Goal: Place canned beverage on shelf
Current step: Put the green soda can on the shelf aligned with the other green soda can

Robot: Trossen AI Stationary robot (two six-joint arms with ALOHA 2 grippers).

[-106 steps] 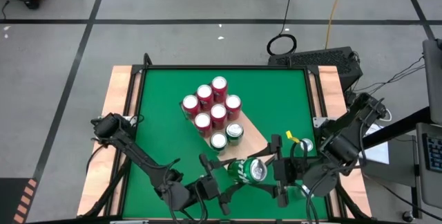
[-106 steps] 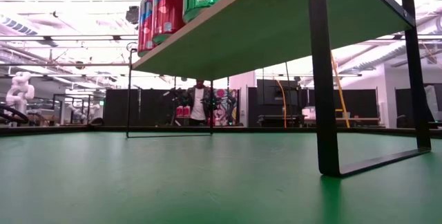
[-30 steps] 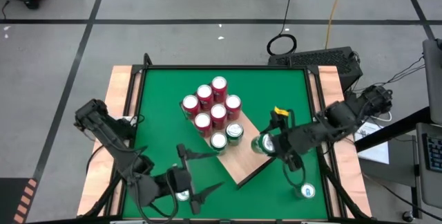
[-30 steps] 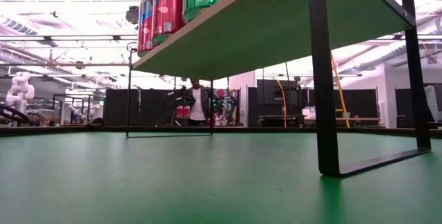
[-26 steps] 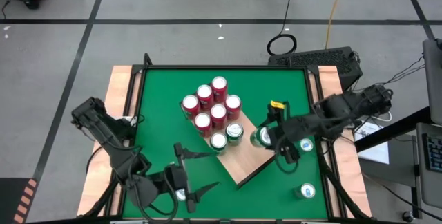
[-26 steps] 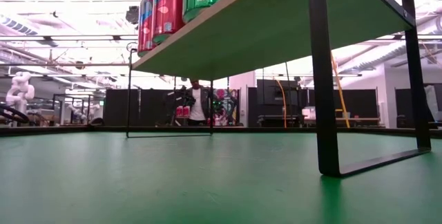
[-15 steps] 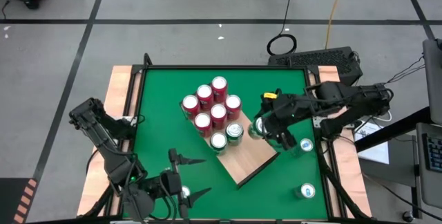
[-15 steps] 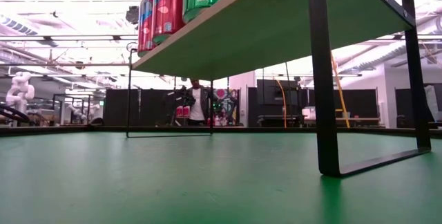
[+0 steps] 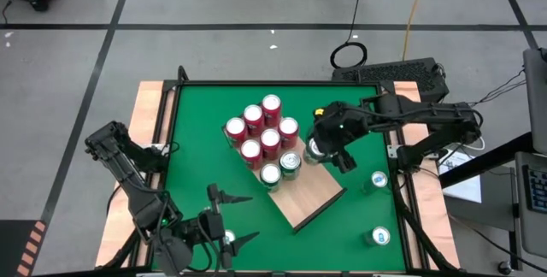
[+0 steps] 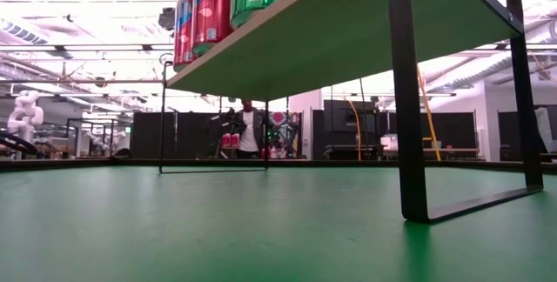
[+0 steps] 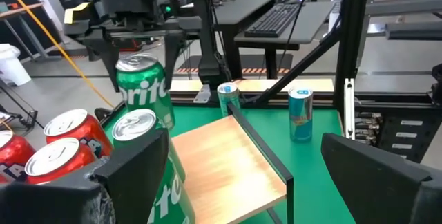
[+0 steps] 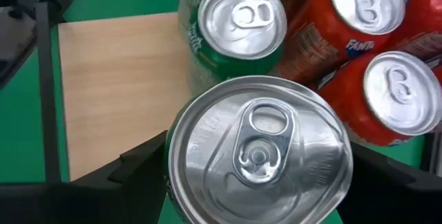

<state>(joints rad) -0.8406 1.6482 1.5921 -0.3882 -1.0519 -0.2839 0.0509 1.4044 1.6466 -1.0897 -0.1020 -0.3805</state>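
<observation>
Right gripper (image 12: 259, 182) clamped on rigid, slick, likely full green can (image 12: 257, 148) at mid-wall above shelf (image 9: 309, 196); left gripper (image 9: 224, 230) jaws apart

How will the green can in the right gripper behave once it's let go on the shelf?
The green can, shut in the right gripper, is tall, so it may tip if nudged. Smooth metal sides look slippery. With its tab unopened it is probably full and heavy, and should settle steadily on the flat shelf.

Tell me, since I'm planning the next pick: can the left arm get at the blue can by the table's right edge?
Probably not easily: the left gripper sits at the near left, and the shelf lies between it and the blue can.
</observation>
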